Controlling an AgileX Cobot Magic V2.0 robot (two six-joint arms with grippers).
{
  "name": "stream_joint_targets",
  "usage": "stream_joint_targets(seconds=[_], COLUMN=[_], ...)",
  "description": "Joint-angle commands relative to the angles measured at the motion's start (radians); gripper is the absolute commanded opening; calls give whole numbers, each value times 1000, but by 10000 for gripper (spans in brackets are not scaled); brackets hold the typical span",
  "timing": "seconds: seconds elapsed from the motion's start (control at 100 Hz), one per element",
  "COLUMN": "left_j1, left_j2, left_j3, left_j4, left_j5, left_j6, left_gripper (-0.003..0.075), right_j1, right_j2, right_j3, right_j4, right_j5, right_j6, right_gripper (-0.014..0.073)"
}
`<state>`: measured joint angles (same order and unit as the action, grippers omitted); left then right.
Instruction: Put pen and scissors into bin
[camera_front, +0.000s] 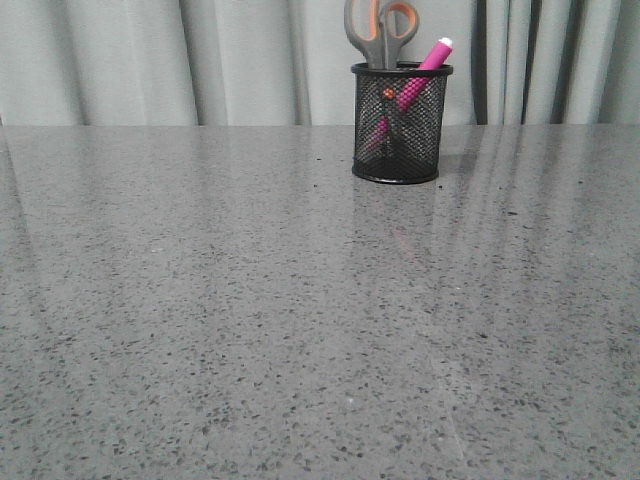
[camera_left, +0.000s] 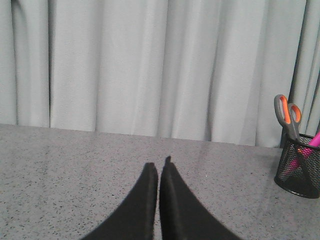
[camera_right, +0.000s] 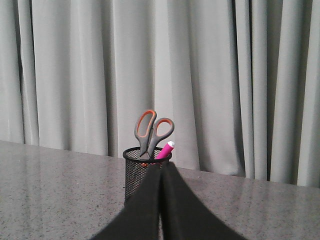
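The black mesh bin (camera_front: 400, 122) stands upright at the back of the table, right of centre. The scissors (camera_front: 381, 32) stand in it, blades down, grey and orange handles above the rim. The pink pen (camera_front: 425, 68) leans in it with its whitish cap up. No gripper shows in the front view. My left gripper (camera_left: 159, 166) is shut and empty, well to the left of the bin (camera_left: 299, 166) with scissors (camera_left: 288, 114). My right gripper (camera_right: 161, 166) is shut and empty, in front of the bin (camera_right: 136, 172); scissors (camera_right: 151, 131) and pen (camera_right: 164, 150) stick out above it.
The grey speckled table (camera_front: 250, 330) stretches from the front edge to a pale pleated curtain (camera_front: 150, 60) behind the bin. Nothing else lies on the table in these views.
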<state>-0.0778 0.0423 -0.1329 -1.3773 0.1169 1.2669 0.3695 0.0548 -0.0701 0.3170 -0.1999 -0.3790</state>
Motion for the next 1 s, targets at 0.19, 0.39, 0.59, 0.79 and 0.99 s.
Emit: stream_joint_targets(seconds=[0.19, 0.39, 0.59, 0.79, 0.99], left_j1=[2, 2, 2, 2, 4], left_j2=[11, 11, 11, 11, 11], left_j3=[-25, -25, -25, -24, 13], left_j4=[-20, -20, 3, 734, 1224], left_j5=[-15, -15, -17, -71, -110], left_j6=[-6, -6, -6, -667, -1109], left_gripper=[-19, -19, -19, -19, -19], right_j1=[-4, -4, -4, -4, -4], right_j2=[4, 4, 4, 4, 4], right_j3=[-27, -27, -27, -27, -27], right_j4=[-7, -7, -7, -7, -7], right_j5=[-70, -70, -70, -70, -70], right_j6=[-12, -12, -12, -12, -12], right_gripper=[-76, -76, -76, -76, -76])
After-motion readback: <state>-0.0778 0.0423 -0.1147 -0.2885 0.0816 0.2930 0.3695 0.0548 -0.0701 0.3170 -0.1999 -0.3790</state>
